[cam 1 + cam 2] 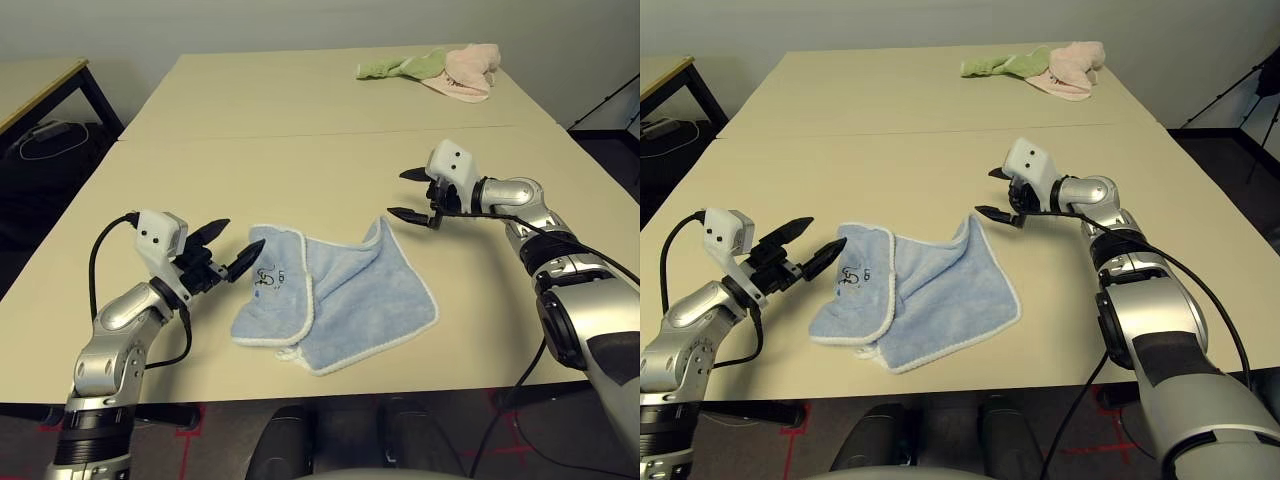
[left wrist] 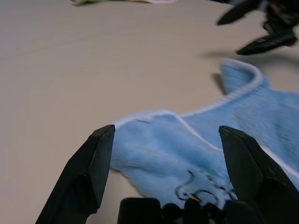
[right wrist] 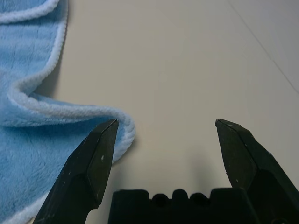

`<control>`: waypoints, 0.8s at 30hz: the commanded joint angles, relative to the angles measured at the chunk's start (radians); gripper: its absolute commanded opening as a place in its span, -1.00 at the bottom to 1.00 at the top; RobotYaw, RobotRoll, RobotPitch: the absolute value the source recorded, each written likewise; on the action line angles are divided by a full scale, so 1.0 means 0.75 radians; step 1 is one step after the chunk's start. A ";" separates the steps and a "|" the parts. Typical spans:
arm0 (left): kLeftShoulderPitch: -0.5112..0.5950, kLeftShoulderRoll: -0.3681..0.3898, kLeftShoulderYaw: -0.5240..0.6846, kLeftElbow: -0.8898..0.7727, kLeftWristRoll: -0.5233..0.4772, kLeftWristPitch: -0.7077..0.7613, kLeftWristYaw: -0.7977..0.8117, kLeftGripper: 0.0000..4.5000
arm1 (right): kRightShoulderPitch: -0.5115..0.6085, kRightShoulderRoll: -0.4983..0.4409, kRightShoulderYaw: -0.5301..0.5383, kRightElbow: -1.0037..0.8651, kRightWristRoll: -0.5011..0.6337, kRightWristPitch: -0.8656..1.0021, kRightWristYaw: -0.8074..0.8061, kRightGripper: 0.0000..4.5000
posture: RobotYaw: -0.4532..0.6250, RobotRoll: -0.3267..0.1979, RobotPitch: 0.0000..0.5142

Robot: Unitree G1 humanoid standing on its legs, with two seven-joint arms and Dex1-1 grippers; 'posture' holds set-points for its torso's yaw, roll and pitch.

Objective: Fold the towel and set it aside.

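The light blue towel [image 1: 340, 300] with white edging lies rumpled and partly folded over itself on the near part of the tan table [image 1: 300, 170]; a dark embroidered mark [image 1: 270, 277] shows on its left flap. My left gripper [image 1: 228, 248] hovers open just off the towel's left corner, fingers pointing at it. In the left wrist view the towel [image 2: 187, 158] lies between and beyond the two fingers. Open as well, my right gripper [image 1: 412, 195] is just above the towel's raised far right corner [image 3: 117, 126], holding nothing.
A green cloth [image 1: 400, 67] and a pink cloth [image 1: 468, 70] lie bunched together at the table's far right. A seam [image 1: 330, 132] runs across the table between them and the towel. A second table [image 1: 35, 85] stands at far left.
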 commanded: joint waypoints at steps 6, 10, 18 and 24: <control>-0.088 0.045 -0.106 0.073 -0.007 0.029 -0.163 1.00 | -0.057 -0.022 0.057 0.027 -0.091 -0.056 -0.026 0.99 | -0.01 0.25 -0.71; -0.117 0.048 -0.129 0.076 -0.016 0.051 -0.209 1.00 | -0.083 -0.037 0.107 0.034 -0.159 -0.093 -0.016 0.99 | 0.00 0.25 -0.71; -0.146 0.033 -0.164 0.064 0.015 0.047 -0.193 1.00 | -0.164 -0.023 0.192 0.084 -0.262 -0.142 -0.038 0.99 | 0.07 0.25 -0.68; -0.106 0.036 -0.177 0.006 0.017 0.059 -0.177 1.00 | -0.185 0.001 0.220 0.109 -0.299 -0.156 -0.014 0.99 | 0.12 0.25 -0.66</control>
